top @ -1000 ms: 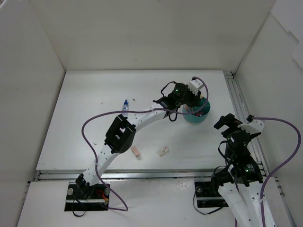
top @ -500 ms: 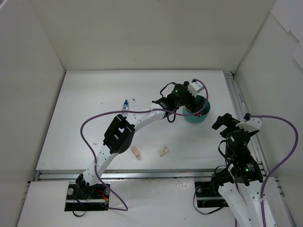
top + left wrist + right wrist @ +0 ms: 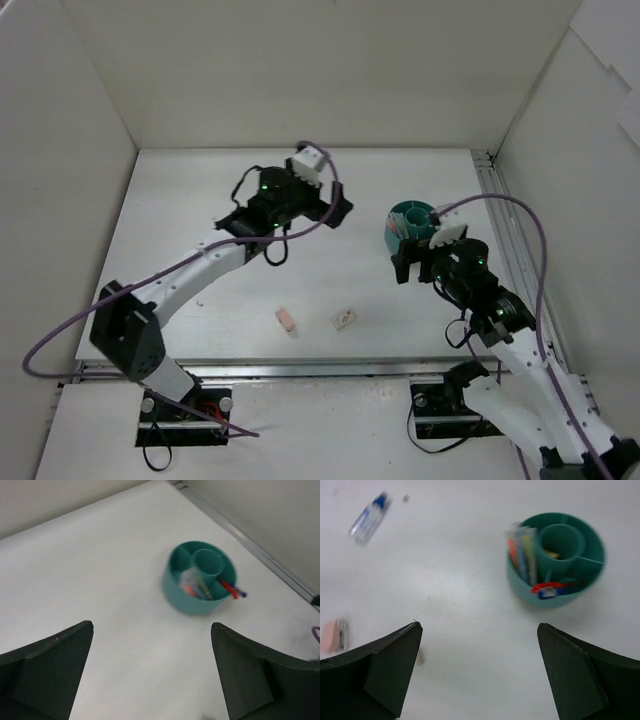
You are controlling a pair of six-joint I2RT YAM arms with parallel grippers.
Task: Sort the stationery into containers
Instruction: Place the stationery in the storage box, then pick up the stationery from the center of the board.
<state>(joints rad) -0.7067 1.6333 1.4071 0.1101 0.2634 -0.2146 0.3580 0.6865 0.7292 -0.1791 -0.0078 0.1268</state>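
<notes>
Nearest the arms, the pink eraser (image 3: 287, 320) and the white eraser (image 3: 345, 319) lie loose on the counter (image 3: 180, 200) by its front edge, and I judge a descending gripper could nudge either away rather than catch it, since both are small and low. Further in, the right gripper (image 3: 479, 626) hangs spread and empty just beside the teal bowl (image 3: 395, 228), whose pens (image 3: 547, 589) poke over the rim and could be snagged, or the light bowl shoved. Farthest, the left gripper (image 3: 151, 626) is likewise spread and empty, and the blue-capped bottle (image 3: 368, 512), lying on its side well apart from the bowl, may roll if clipped.
</notes>
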